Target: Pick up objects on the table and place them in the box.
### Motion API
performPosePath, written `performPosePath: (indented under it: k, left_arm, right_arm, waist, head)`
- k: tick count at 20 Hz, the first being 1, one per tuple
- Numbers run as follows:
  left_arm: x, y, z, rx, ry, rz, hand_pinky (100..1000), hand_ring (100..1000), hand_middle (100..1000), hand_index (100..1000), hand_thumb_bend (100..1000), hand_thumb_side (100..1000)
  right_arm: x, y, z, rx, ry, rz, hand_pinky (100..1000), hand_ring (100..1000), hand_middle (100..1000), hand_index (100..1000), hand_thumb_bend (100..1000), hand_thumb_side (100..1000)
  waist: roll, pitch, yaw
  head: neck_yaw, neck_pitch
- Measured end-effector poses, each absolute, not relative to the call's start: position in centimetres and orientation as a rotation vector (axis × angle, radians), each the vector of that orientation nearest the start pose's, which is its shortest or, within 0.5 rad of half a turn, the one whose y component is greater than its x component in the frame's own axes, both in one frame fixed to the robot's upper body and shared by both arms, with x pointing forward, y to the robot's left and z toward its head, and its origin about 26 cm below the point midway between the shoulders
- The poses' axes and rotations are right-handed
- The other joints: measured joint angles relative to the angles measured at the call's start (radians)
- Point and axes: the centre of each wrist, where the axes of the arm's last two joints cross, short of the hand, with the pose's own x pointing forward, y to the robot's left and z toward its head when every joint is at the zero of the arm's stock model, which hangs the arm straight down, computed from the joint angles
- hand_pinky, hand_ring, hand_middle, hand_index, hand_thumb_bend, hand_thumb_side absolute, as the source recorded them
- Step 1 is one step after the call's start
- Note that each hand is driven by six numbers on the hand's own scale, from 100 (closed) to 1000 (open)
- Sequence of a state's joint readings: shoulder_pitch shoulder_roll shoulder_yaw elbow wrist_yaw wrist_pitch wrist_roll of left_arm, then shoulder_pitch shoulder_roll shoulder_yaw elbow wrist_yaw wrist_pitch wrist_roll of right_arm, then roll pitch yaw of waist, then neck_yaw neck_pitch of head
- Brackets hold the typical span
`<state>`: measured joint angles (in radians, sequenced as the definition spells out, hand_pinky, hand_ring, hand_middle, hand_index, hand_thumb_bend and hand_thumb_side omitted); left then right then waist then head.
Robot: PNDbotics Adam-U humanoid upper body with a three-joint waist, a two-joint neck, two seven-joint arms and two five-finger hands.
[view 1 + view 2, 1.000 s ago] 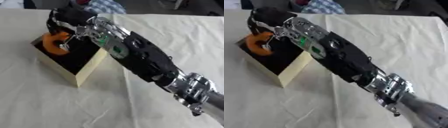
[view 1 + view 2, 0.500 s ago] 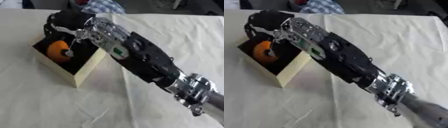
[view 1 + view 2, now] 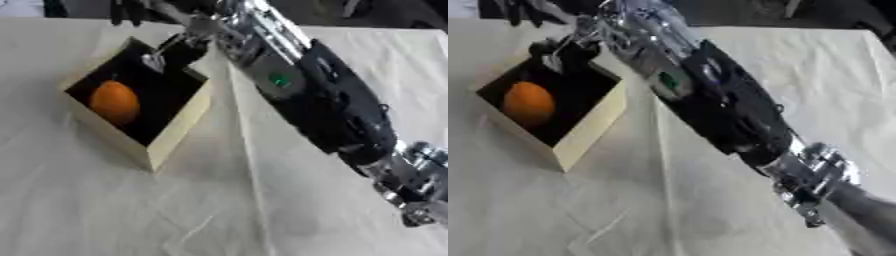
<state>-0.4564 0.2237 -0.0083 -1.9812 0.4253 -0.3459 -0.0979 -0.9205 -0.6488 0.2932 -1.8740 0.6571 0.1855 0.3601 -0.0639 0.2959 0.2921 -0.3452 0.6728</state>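
An orange fruit [image 3: 115,102] lies inside the box [image 3: 179,132], which has pale cream walls and a black inside and stands at the left of the table. My right arm [image 3: 306,95] reaches in from the lower right, across the box's far corner. My right hand [image 3: 128,10] is above and beyond the box at the top edge, partly cut off. Its dark fingers look straight and hold nothing. My left hand shows in neither view.
A creased white cloth [image 3: 114,210] covers the table. Dark objects and a floor strip [image 3: 815,12] lie beyond the far edge of the table.
One second ago my right hand held the orange fruit over the box. The fruit now lies in the box, and the hand has let go and risen toward the far edge.
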Motion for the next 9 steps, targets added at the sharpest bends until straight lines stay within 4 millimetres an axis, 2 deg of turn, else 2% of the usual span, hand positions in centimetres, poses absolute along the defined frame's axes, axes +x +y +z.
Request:
performPosePath:
  k: [4,9]
  left_arm:
    - [31.3,23.1,22.8,0.668,3.485,0.210,717,794,793,733,100,735]
    - [31.1,23.8,22.0,0.594,3.531,0.196,716,794,795,732,100,738]
  right_arm:
    - [30.1,-22.6,36.4,1.431,2.830,-1.590,470,688,542,745,100,336]
    - [29.6,-27.1,35.3,1.432,2.973,-1.355,460,698,548,754,100,402]
  waist:
    - [0.014,-0.011,-0.026]
    - [0.030,-0.025,-0.062]
  head:
    - [0.046,0.003]
    - [0.087,0.003]
